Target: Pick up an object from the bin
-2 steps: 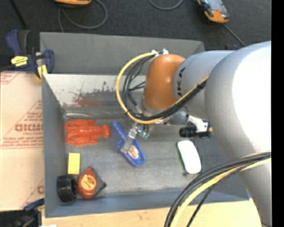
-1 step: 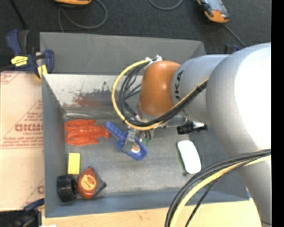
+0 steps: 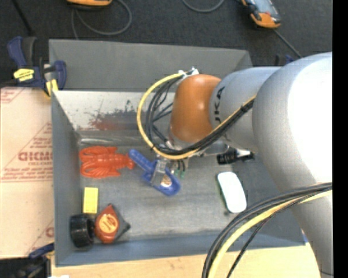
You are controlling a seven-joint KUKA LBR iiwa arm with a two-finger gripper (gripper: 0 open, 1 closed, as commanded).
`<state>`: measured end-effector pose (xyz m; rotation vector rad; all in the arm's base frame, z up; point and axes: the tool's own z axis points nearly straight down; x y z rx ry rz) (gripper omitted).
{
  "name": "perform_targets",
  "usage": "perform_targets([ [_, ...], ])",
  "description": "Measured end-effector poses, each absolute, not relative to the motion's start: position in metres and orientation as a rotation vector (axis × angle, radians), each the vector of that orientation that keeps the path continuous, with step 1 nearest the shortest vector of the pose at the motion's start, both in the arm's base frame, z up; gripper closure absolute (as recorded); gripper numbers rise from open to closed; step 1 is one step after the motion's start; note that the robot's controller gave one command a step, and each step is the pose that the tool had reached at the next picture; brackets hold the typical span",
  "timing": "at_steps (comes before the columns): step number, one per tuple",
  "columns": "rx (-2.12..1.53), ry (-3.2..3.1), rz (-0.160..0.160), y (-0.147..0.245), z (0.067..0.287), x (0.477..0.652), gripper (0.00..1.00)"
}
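Observation:
My gripper point(image 3: 171, 168) hangs below the orange wrist cover near the middle of the bin, right over the right end of a blue spring clamp point(image 3: 142, 161). The clamp lies slanted on the bin floor, its handle pointing up-left and its head toward the front. Whether the gripper touches it is hidden by the wrist. Just left of the clamp lies a red-orange plastic claw-shaped piece point(image 3: 102, 161). A white oval thing point(image 3: 232, 192) lies on the floor to the right of the gripper.
In the front left corner sit a yellow block point(image 3: 90, 200), a black round cap point(image 3: 80, 230) and an orange tape measure point(image 3: 108, 225). A small black thing point(image 3: 234, 156) pokes out beneath the arm at the right. The arm covers the bin's right side.

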<state>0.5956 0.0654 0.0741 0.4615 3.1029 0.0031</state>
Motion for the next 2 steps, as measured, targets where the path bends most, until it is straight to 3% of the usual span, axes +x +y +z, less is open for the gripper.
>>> perform_targets([
  [2, 0.461, 3.107, 0.001, 0.065, 0.0809, 0.5942, 1.0],
])
